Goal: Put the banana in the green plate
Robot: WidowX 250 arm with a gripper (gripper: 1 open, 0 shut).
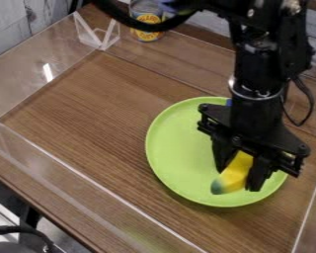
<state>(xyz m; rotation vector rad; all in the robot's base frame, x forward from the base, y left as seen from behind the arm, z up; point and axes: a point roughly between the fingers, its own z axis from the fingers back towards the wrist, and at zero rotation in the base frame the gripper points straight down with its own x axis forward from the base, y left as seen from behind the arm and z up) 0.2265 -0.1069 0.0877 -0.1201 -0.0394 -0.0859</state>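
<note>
The lime-green plate lies on the wooden table at the right front. My black gripper points straight down over the plate's right half. Its fingers are shut on the small yellow banana, which hangs tilted between them. The banana's dark lower tip is at or just above the plate's surface; I cannot tell whether it touches. The gripper body hides the banana's upper end.
Clear acrylic walls border the table at the left and back. A yellow can and a clear triangular stand sit at the far edge. Cables hang beside the arm on the right.
</note>
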